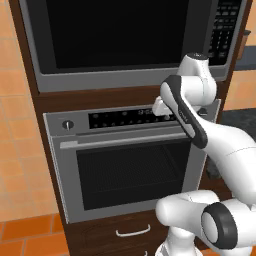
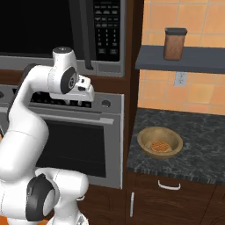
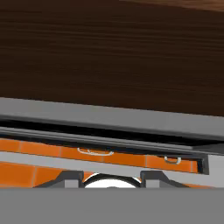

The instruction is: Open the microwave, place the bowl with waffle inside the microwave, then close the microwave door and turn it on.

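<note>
The microwave is built in above a silver oven, and its dark glass microwave door looks shut; the black keypad sits at its right. On the dark counter to the right rests the tan wooden bowl, holding the orange-brown waffle. My gripper hovers in front of the wood strip between microwave and oven, far left of the bowl. In the hand view my gripper faces that wood strip and a silver trim; its fingertips stand apart with nothing between them.
The silver oven with a bar handle stands just below my hand. A brown canister with a black lid sits on a shelf above the counter. Drawers run under the oven and the counter.
</note>
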